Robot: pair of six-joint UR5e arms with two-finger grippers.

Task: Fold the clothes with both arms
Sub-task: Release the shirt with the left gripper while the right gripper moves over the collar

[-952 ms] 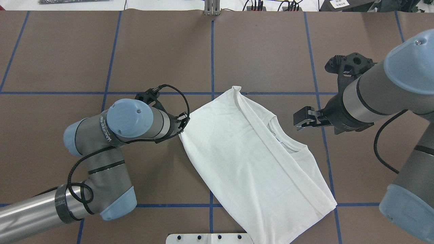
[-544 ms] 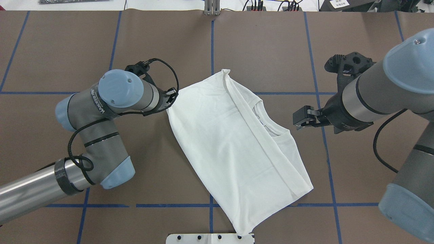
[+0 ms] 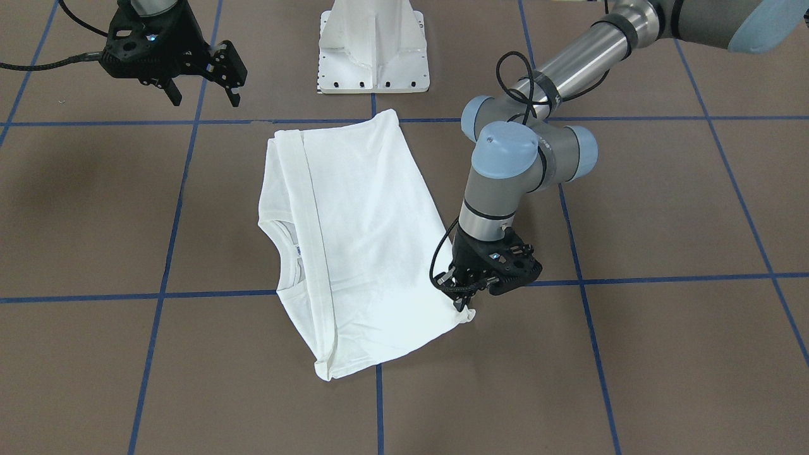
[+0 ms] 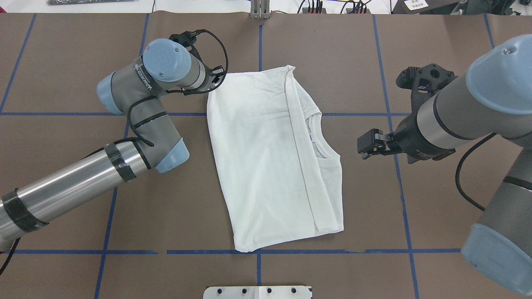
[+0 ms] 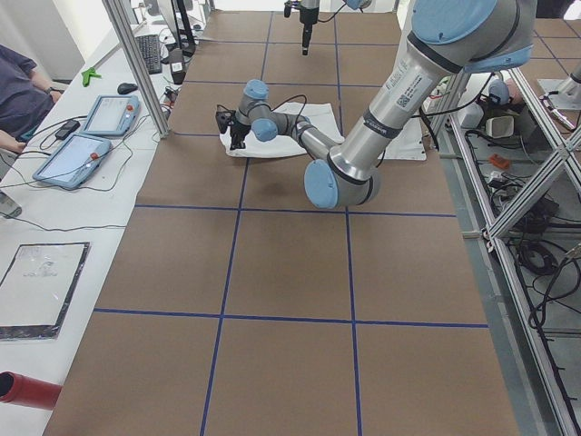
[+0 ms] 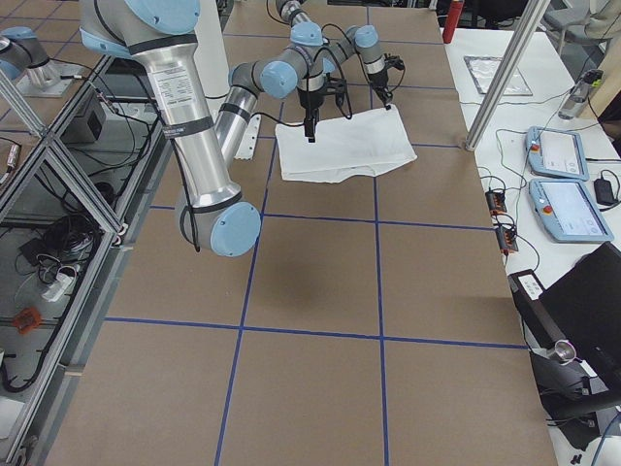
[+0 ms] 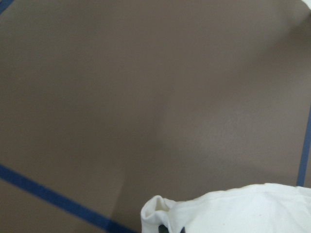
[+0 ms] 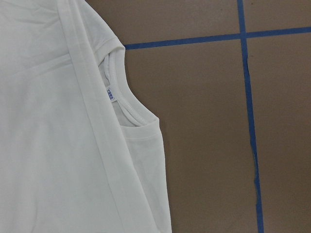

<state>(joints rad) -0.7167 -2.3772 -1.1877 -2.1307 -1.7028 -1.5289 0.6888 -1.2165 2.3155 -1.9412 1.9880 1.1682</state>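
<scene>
The front view shows the left claw (image 3: 463, 302) clamped on a corner of the one white shirt (image 4: 266, 158), which lies folded flat mid-table (image 4: 62, 62); overhead, the wrist covers most of that grip. Only the right wrist view shows the blue label (image 8: 111, 92) clearly. The right claw (image 3: 205, 98) hangs apart, off the shirt. Two arms, two tablets (image 5: 109, 115) past the brown, blue-taped table's edge

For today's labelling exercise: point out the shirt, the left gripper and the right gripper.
shirt (image 4: 257, 166), overhead view, middle of folded top layer.
left gripper (image 3: 464, 303), front-facing view, fingertips at shirt corner.
right gripper (image 4: 362, 148), overhead view, between fingertips.
</scene>
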